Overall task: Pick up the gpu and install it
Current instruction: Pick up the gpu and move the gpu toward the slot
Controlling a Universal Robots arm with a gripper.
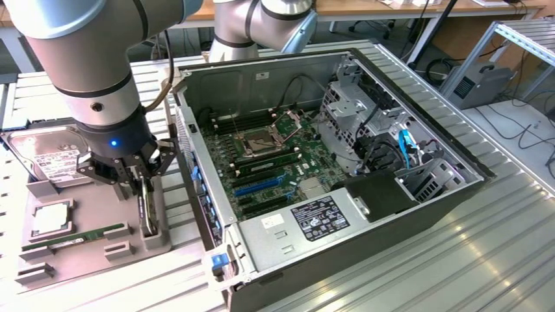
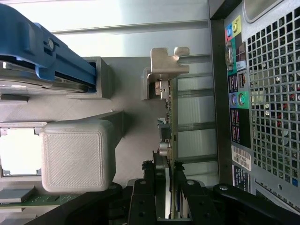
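Edgewise, thin flat gpu (image 2: 171, 123), bent silver bracket (image 2: 167, 61), black jaws clamping it

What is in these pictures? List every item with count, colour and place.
Graphics card: one, green board with silver bracket, standing on edge in the tray's slot.
Hard drive: one, silver with white label, on the tray.
Processor: one, silver, on the tray.
Memory stick: one, green, on the tray.
Tray: one, grey, at the exterior view's left of the case.
Computer case: one, black and silver, open, on the table.
Motherboard: one, green, inside the case.
Table: one, silver metal.
Arm: one, grey.
Gripper: one, black, closed on the graphics card.
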